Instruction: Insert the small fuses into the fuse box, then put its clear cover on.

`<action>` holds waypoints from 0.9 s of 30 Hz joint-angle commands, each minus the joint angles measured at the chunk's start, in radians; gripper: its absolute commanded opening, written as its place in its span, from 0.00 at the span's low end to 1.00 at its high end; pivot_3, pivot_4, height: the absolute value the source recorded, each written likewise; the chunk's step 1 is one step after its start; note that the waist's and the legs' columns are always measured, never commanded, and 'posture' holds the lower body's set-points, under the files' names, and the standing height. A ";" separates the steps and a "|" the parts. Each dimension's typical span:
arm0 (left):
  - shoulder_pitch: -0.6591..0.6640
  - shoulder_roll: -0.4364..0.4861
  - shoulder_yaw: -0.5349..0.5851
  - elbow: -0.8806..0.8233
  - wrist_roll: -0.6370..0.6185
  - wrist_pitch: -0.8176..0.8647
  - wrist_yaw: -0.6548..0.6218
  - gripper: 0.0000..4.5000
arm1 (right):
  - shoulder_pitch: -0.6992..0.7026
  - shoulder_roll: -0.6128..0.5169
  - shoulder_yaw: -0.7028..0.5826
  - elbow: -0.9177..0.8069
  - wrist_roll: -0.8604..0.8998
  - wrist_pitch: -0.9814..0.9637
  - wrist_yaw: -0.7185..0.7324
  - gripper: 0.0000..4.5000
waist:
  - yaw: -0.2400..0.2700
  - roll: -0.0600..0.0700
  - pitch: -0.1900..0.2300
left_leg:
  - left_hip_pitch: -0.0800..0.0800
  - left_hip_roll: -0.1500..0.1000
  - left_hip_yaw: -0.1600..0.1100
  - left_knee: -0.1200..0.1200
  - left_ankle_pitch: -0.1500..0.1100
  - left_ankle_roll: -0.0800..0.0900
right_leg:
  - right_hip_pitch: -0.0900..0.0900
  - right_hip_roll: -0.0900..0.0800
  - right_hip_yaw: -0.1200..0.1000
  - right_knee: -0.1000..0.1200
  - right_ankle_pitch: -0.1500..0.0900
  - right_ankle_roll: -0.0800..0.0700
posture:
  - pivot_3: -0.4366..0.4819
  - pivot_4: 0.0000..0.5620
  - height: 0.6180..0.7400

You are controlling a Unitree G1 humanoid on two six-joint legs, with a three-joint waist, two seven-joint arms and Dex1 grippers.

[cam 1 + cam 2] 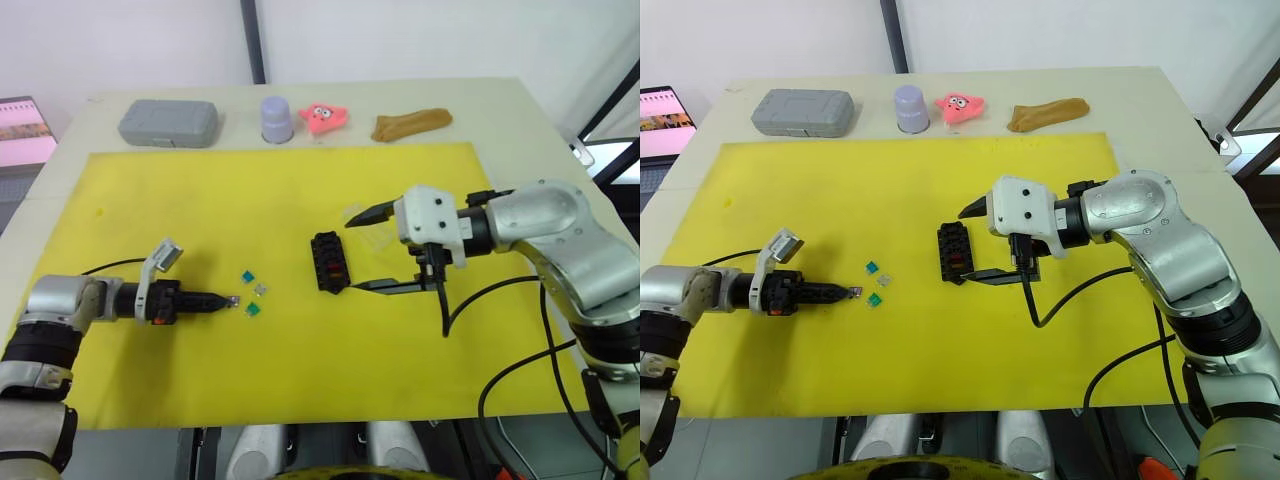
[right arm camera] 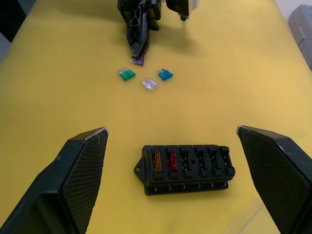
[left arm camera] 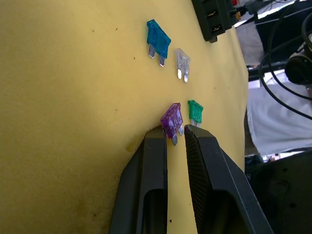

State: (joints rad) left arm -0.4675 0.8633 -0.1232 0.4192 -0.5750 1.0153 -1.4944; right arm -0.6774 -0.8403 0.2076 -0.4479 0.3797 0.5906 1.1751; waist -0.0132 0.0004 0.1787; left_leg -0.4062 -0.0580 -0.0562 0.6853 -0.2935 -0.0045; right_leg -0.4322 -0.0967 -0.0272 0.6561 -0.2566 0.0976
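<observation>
The black fuse box lies mid-mat with a tan and a red fuse seated in its slots. My right gripper is wide open, one finger on each side of the box and apart from it. The clear cover lies just beyond the box, partly behind the gripper's far finger. Left of the box lie loose small fuses: teal, clear grey and green. My left gripper sits low on the mat, its tips closed on the purple fuse.
The yellow mat covers most of the table. Along the back edge stand a grey case, a lavender cup, a pink toy and a brown lump. A laptop sits off the table's left side.
</observation>
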 commanded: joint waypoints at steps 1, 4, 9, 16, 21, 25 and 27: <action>0.027 0.008 -0.021 0.029 0.045 0.000 0.024 0.15 | -0.016 0.006 -0.015 -0.023 0.008 -0.008 -0.006 1.00 | 0.000 0.000 0.000 | 0.000 0.000 0.000 0.000 0.000 0.000 | 0.000 0.000 0.000 0.000 0.000 0.000 | 0.48 0.27 0.92; 0.027 0.008 -0.020 0.032 0.046 -0.004 0.026 0.03 | -0.015 0.007 -0.012 -0.020 0.005 -0.011 -0.006 1.00 | 0.000 0.000 0.000 | 0.000 0.000 0.000 0.000 0.000 0.000 | 0.000 0.000 0.000 0.000 0.000 0.000 | 0.48 0.27 0.92; 0.030 0.009 -0.019 0.033 0.049 -0.009 0.027 0.01 | -0.015 0.011 -0.010 -0.017 0.002 -0.013 -0.005 1.00 | 0.000 0.000 0.000 | 0.000 0.000 0.000 0.000 0.000 0.000 | 0.000 0.000 0.000 0.000 0.000 0.000 | 0.48 0.27 0.92; 0.027 0.009 -0.016 0.041 0.049 -0.012 0.027 0.01 | -0.020 0.017 -0.006 -0.009 -0.002 -0.015 -0.006 1.00 | 0.000 0.000 0.000 | 0.001 0.000 0.000 0.000 0.000 0.001 | 0.000 0.000 0.000 0.001 0.000 0.000 | 0.48 0.27 0.92; 0.038 0.020 0.010 0.018 0.041 -0.036 0.035 0.01 | -0.018 0.019 -0.008 -0.015 0.002 -0.009 -0.005 1.00 | 0.000 0.000 0.000 | 0.001 0.000 0.000 0.000 0.000 0.001 | 0.000 0.000 0.000 0.001 0.000 0.000 | 0.48 0.27 0.92; 0.045 0.036 0.109 -0.085 -0.010 -0.085 0.034 0.01 | -0.019 0.011 -0.010 -0.026 0.023 0.044 -0.008 1.00 | -0.001 0.000 0.000 | 0.001 0.000 0.000 0.000 0.000 0.001 | 0.000 0.000 0.000 0.001 0.000 0.000 | 0.48 0.27 0.92; 0.059 0.050 0.166 -0.183 -0.046 -0.114 0.022 0.01 | -0.021 0.008 -0.017 -0.033 0.042 0.081 -0.008 1.00 | 0.000 -0.001 0.000 | 0.000 0.000 0.000 0.000 0.000 0.000 | 0.000 0.000 0.000 0.001 0.000 0.000 | 0.48 0.27 0.92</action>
State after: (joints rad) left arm -0.4021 0.8757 -0.0294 0.3075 -0.5855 0.9295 -1.4675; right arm -0.6779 -0.8262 0.2137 -0.4474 0.3952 0.6506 1.1720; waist -0.0132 -0.0002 0.1790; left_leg -0.4063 -0.0575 -0.0568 0.6851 -0.2935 -0.0043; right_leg -0.4326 -0.0968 -0.0270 0.6568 -0.2566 0.0974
